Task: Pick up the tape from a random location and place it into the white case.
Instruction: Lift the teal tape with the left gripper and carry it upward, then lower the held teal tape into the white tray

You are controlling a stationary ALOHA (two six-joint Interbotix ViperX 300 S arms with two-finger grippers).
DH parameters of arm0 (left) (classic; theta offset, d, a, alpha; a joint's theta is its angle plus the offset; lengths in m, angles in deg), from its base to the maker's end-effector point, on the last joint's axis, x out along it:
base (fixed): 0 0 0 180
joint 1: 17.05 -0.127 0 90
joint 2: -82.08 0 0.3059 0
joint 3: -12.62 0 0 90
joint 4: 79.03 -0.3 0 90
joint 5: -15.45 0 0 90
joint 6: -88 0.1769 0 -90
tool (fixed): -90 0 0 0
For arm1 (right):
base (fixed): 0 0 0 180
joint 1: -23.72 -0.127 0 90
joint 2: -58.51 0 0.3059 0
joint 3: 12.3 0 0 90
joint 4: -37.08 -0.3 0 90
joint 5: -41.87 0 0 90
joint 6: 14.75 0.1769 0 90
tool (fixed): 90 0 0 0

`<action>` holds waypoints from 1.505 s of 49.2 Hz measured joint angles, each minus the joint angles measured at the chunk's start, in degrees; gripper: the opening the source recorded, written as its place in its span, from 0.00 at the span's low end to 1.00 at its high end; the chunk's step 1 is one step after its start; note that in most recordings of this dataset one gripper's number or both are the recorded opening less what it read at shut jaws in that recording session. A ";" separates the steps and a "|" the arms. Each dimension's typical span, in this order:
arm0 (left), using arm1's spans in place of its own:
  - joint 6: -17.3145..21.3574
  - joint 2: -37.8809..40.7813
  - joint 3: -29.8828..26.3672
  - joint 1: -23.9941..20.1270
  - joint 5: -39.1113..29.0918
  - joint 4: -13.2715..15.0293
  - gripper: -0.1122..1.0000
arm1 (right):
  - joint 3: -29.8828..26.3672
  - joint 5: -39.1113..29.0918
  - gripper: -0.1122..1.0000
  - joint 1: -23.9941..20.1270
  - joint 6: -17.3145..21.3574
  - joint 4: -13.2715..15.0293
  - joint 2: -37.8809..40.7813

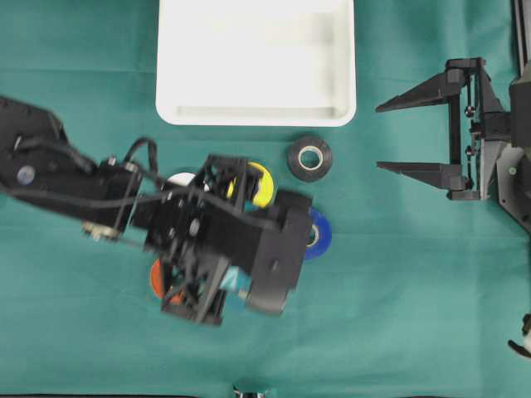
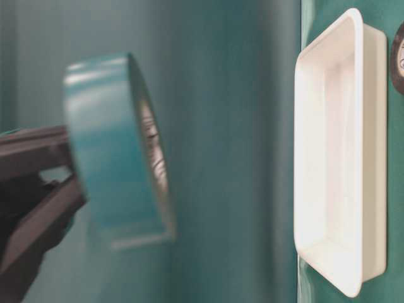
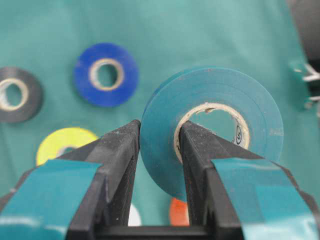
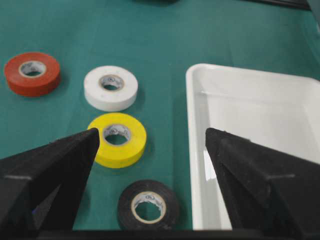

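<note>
While the left gripper [image 3: 157, 145] is clamping the teal tape [image 3: 212, 125] aloft, transfer to the white case [image 1: 255, 112] is pending, with the right gripper [image 1: 398, 137] standing open.

In the overhead view the case [image 1: 255, 62] sat at the top middle of the table [image 1: 415, 315]. Just below its lower right corner lay one tape roll [image 1: 309, 157]; more rolls [image 1: 259, 184] lay further left, under the left arm [image 1: 75, 182].

A green cloth [image 1: 415, 290] bears white case [image 1: 255, 112], five tape rolls [image 4: 148, 205].
</note>
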 measured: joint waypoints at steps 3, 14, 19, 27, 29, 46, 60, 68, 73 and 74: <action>0.00 -0.26 0.53 -1.67 -0.09 0.00 0.29 | -0.09 0.00 0.91 -0.09 0.00 0.00 0.00; 0.00 -2.20 3.60 -9.58 0.00 0.00 0.29 | 0.00 -0.35 0.91 0.00 0.00 0.00 0.00; 0.09 -2.81 4.92 -13.97 0.00 0.00 0.29 | -0.09 -0.35 0.91 -0.09 0.00 0.00 0.00; 1.58 -3.43 6.15 -19.69 0.53 0.00 0.29 | -0.09 -0.44 0.91 -0.09 0.00 0.00 0.00; 2.11 -3.52 6.15 -21.01 0.70 0.00 0.29 | 0.00 -0.35 0.91 -0.09 0.00 0.00 0.00; 3.25 -3.52 6.15 -29.09 3.69 0.00 0.29 | -0.09 -0.62 0.91 -0.09 0.00 0.00 0.00; 3.25 -3.60 6.15 -32.17 4.31 -0.09 0.29 | -0.09 -1.05 0.91 -0.09 0.00 0.00 0.00; 3.25 -3.52 6.24 -32.08 4.39 0.00 0.29 | 0.00 -1.05 0.91 -0.09 -0.09 0.00 0.00; 3.25 -3.60 6.24 -32.08 4.39 0.00 0.29 | -0.09 -1.05 0.91 -0.09 -0.09 0.00 0.00; 3.25 -3.60 6.33 -32.08 4.39 0.00 0.29 | -0.09 -1.05 0.91 -0.09 -0.09 0.09 0.00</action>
